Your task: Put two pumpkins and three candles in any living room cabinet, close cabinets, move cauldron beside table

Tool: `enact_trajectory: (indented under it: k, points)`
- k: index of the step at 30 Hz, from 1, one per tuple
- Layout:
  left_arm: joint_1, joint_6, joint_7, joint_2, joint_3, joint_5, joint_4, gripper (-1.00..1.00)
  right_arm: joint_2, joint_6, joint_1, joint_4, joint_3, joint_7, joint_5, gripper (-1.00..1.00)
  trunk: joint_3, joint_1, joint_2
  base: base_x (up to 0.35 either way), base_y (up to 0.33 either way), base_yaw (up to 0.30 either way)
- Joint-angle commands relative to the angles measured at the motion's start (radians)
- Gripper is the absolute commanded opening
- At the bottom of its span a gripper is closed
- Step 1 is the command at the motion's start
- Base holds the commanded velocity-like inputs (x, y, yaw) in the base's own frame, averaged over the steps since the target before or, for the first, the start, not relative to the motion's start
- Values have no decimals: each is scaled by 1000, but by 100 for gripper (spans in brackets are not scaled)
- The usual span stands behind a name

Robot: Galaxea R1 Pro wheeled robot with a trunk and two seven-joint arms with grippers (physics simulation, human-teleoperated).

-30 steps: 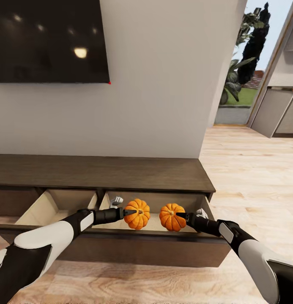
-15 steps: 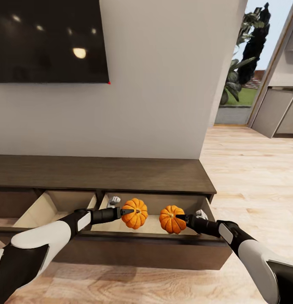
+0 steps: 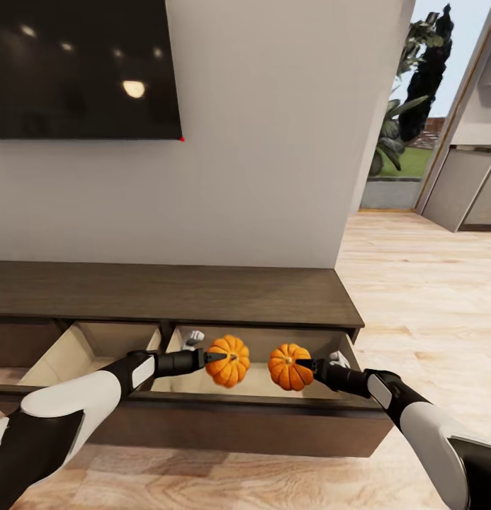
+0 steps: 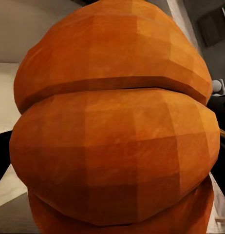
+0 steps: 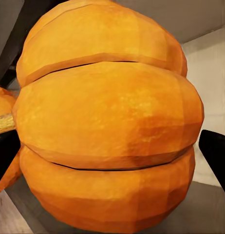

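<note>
Meanwhile, each gripper (left [image 3: 215, 358], right [image 3: 302, 365]) clamped one pumpkin (left pumpkin [image 3: 228, 360], right pumpkin [image 3: 289, 366]) above the cabinet's [image 3: 167, 292] open right-end drawer [image 3: 259, 419].

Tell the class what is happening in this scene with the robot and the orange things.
A two-armed robot stands before a long, low dark brown wood-grain cabinet whose drawers are pulled open. Each arm holds a small orange ribbed pumpkin over the open right-hand drawer: the left gripper grips the left pumpkin, the right gripper grips the right pumpkin. Neither pumpkin has been released yet. A black wall-mounted TV hangs above.
</note>
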Motion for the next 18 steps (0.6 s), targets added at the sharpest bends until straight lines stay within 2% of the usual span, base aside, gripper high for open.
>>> enact_trajectory:
  k: [1,2,4,5,7,11,18]
  points:
    - [0,23,0,-1,5,2,1,-100,-1,2,0,0,1,-8,-2,-100,0,0,0,0,0,0]
    - [0,47,2,-1,5,0,3,-100,-1,2,0,-2,1,-48,-3,-100,0,0,0,0,0,0]
    - [0,51,11,-2,4,-1,5,-100,-2,2,0,-1,1,-67,-3,-100,0,0,0,0,0,0]
    - [0,56,130,-5,5,0,2,-100,-1,2,0,-1,1,-96,-4,-100,0,0,0,0,0,0]
    - [1,57,212,-10,6,3,-1,-100,0,2,0,0,1,-118,-4,-100,0,0,0,0,0,0]
    - [2,58,245,-12,6,2,1,-100,2,2,0,1,1,-159,-4,-100,0,0,0,0,0,0]
    - [2,55,246,-11,6,4,-3,-100,5,2,0,1,1,-196,-5,-100,0,0,0,0,0,0]
